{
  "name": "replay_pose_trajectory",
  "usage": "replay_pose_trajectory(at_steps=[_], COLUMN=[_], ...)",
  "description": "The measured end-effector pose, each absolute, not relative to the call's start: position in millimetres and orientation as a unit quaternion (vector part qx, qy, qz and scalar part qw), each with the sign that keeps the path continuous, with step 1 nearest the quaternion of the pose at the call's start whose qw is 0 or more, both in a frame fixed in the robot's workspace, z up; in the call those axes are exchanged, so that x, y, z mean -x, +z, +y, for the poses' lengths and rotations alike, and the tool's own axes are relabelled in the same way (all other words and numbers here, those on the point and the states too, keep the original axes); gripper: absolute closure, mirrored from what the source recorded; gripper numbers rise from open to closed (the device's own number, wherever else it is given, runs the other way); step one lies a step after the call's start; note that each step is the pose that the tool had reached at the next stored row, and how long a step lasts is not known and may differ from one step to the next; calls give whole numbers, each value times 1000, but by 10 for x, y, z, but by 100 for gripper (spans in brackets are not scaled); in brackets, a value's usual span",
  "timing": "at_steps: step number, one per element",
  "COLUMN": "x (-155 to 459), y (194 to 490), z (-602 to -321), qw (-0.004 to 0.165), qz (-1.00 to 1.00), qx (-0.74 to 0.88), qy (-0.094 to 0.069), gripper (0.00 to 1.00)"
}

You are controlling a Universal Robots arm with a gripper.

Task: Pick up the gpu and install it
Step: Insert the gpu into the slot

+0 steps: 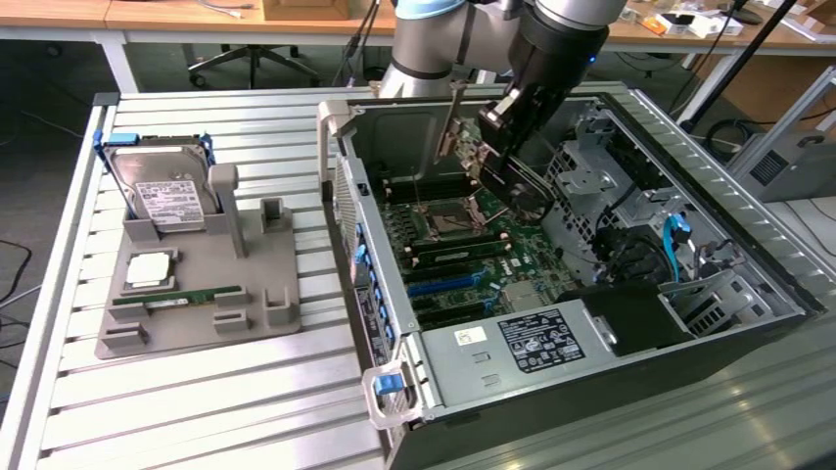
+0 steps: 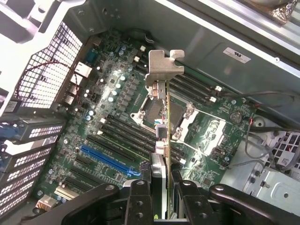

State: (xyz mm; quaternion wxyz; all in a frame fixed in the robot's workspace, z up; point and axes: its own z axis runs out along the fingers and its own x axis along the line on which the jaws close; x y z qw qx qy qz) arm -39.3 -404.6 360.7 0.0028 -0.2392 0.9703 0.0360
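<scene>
Over the motherboard [image 2: 105,124], gpu [image 2: 163,117] edge-on, end hidden between fingers [image 2: 138,201]

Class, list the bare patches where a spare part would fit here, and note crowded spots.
Bare table slats nearer the camera than the grey holder, beside the computer case. Crowded: inside the case, where the gripper holds the gpu.

You have the gripper [image 2: 162,187] clamped on the gpu [image 2: 161,131], with its two black fingers [image 2: 139,199] pressed to either face of the thin card, which you see edge-on. The card's silver bracket [image 2: 164,68] sits at the end farthest from the fingers. Beyond the card lies the motherboard [image 2: 112,108] inside the open case. The processor socket [image 2: 152,110] is directly behind the card, black memory slots [image 2: 126,136] run beside it, and a blue slot [image 2: 110,161] lies nearer the perforated case wall [image 2: 42,79].
</scene>
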Motion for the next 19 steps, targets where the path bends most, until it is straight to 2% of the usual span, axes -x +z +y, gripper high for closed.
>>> replay_pose_trajectory(at_steps=[19], x=[393], y=[3605], z=[-4046], qw=[1], qz=[959], qx=[280], qy=[36], gripper=[73])
